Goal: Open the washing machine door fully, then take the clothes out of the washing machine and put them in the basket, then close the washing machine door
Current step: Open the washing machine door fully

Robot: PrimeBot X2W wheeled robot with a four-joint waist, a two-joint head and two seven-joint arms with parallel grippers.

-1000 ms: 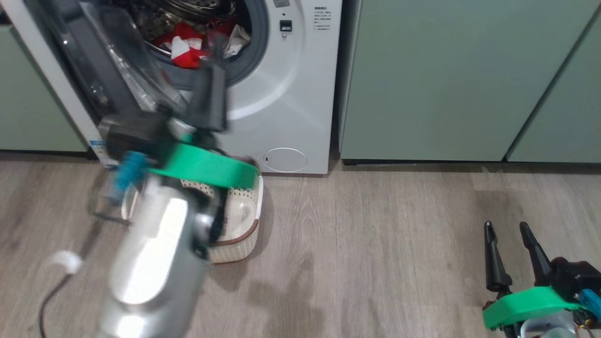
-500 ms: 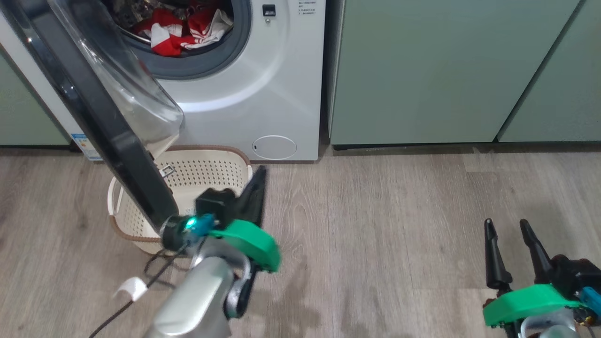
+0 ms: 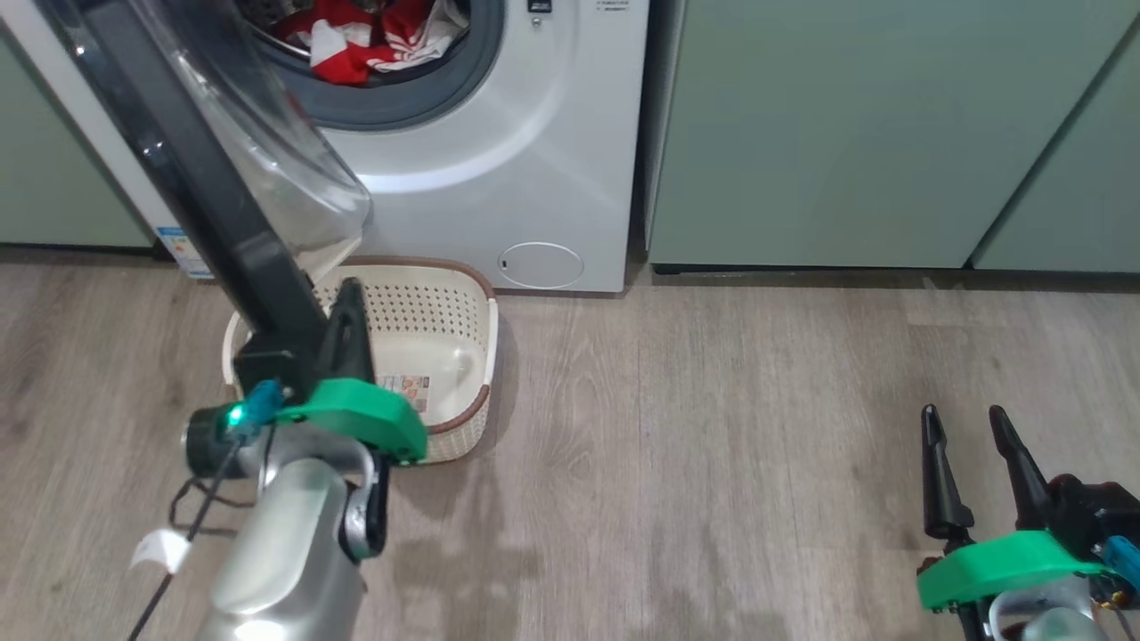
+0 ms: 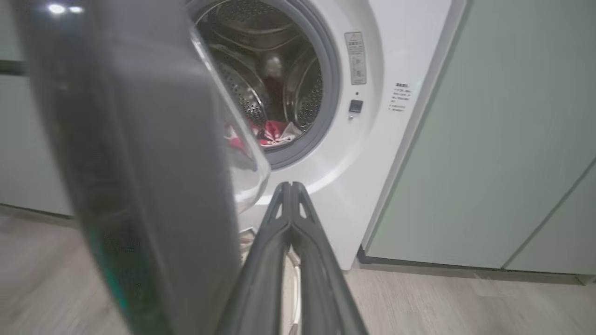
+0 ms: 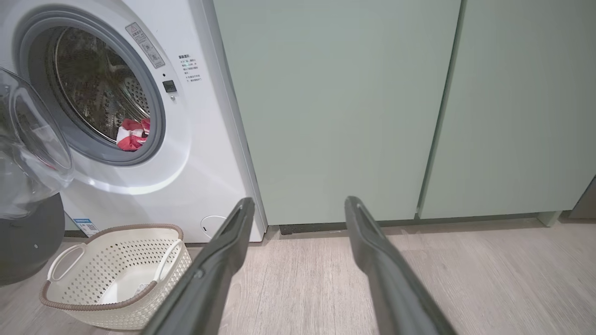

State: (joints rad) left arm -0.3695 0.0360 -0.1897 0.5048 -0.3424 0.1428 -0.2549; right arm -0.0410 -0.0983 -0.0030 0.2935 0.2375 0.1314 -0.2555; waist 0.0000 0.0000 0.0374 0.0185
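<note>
Clothes are lying red and white in the washer drum, up ahead of the left tool. That tool is hanging clenched on nothing above the basket, whose base is showing a label, just beside the open door. It is sitting lower than a second ago, when it was up at the drum mouth. The right tool is resting released, well apart.

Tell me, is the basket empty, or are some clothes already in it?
Empty. Inside the basket the bare base and the label sticker are plainly visible; the red clothes lie inside the washing machine.
</note>
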